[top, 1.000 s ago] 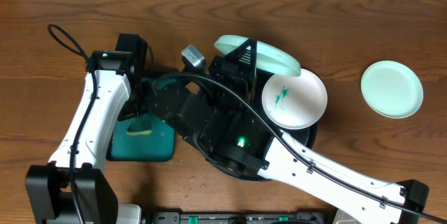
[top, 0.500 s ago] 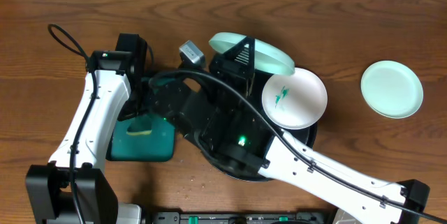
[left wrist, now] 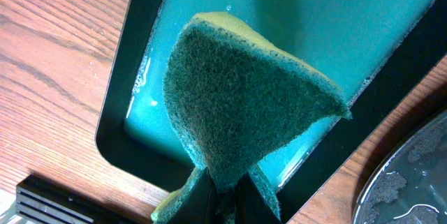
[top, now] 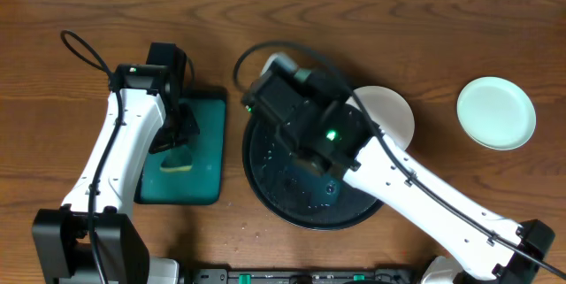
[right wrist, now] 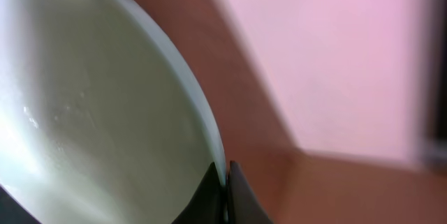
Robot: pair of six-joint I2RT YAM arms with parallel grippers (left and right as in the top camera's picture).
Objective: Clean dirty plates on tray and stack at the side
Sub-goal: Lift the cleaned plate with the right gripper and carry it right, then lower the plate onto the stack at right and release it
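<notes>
My right gripper (right wrist: 225,176) is shut on the rim of a pale plate (right wrist: 105,112), which fills the left of the blurred right wrist view. In the overhead view the right wrist (top: 281,98) hangs over the far left part of the black tray (top: 274,187) and hides the held plate. A second plate (top: 393,111) lies at the tray's far right edge, half covered by the arm. A third pale-mint plate (top: 496,112) lies on the bare wood at the right. My left gripper (left wrist: 223,192) is shut on a green sponge (left wrist: 251,98).
The teal rectangular tray (top: 208,142) lies left of the black tray, under the sponge (top: 177,162); it holds teal liquid in the left wrist view (left wrist: 335,15). The black tray's wet rim (left wrist: 412,182) shows at the lower right. A black cable (top: 84,49) loops at far left.
My right wrist has swung and turned over the black tray. The tilted held plate, visible before, is now hidden under the arm. The smeared plate is more covered. The left arm has not moved.
</notes>
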